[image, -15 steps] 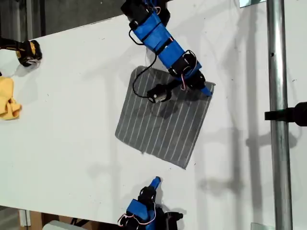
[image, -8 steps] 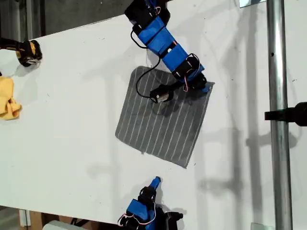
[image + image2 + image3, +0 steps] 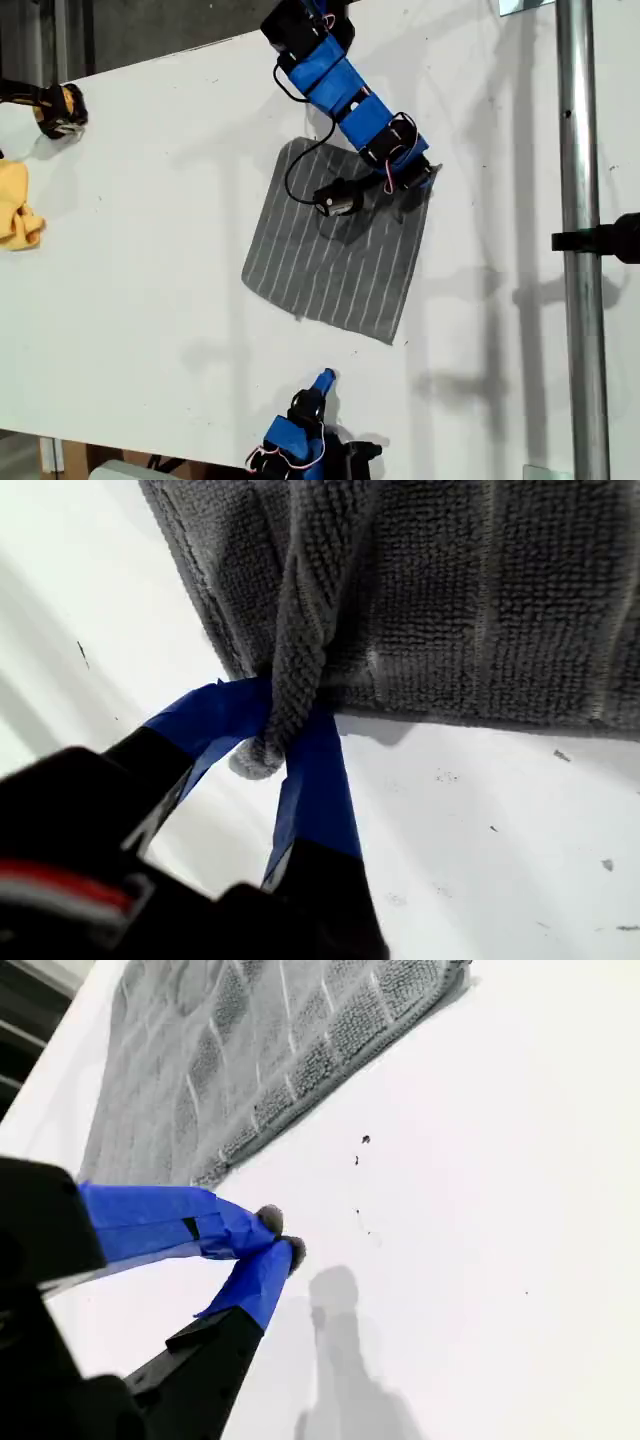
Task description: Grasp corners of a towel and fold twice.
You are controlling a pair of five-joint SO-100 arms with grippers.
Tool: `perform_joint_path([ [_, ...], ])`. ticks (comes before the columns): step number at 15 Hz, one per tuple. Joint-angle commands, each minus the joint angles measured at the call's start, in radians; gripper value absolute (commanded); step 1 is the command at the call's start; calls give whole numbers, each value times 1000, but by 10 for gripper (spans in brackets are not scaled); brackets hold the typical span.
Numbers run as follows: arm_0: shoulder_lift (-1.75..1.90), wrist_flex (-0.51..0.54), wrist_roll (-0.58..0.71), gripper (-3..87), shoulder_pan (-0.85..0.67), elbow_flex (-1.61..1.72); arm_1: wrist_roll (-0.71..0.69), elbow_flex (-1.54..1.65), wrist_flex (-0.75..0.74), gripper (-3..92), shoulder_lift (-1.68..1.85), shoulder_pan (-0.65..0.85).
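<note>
Near the table's [image 3: 150, 300] far edge in the exterior view, our first gripper [image 3: 275, 750] has its blue jaws pinched on one corner [image 3: 262, 752] of the towel [image 3: 335, 250], the cloth bunched into a small roll between them; we judge the first fold is just starting, corner gripped and barely lifted. Rest of the towel lies flat mid-table, roughly square, no fold in it yet. Our second gripper [image 3: 280, 1245] sits low near the table's near edge in the exterior view, jaws closed tip to tip on nothing, clear of the towel's nearest edge. Next move, as we read it: lift the held corner enough to clear the nap and carry it across to the opposite side; one gripped corner will likely drag the sheet askew, so the second gripper probably needs to open and take another corner. Room: bare table all round the towel, widest toward the exterior view's left. Yellow cloth [image 3: 18, 205] and a yellow-black object [image 3: 58, 108] sit at that left edge, well apart. Metal pole [image 3: 580, 240] stands beyond the towel on the exterior view's right, worth watching on wide swings
</note>
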Motion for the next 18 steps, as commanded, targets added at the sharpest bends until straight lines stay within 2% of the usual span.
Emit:
perform_joint_path([
  [1, -104, -2, -48, -11, 21, -183, -15, 3, 18, -2, 9, -9],
  [4, -867, -98, 2, -11, 55, -673, -52, -11, 25, -2, 15, 9],
  [6, -1243, -187, 58, -11, 92, -946, -64, -23, 48, -2, 20, 21],
  [8, -1545, -193, 100, -11, 141, -1178, -67, -28, 55, -2, 26, 25],
  [9, -1657, -202, 92, -11, 166, -1270, -67, -31, 55, -2, 26, 25],
  [10, -1744, -140, 143, -11, 195, -1373, -67, -32, 55, -2, 26, 23],
  [13, -1779, -149, 262, -10, 218, -1407, -66, -40, 54, -2, 26, 18],
  [14, -1799, -147, 281, 17, 233, -1424, -63, -43, 55, -2, 28, 15],
  [15, -1815, -160, 273, 120, 247, -1430, -60, -43, 55, -2, 28, 11],
  [18, -1870, -146, 244, 253, 259, -1437, -58, -46, 51, -2, 25, 9],
])
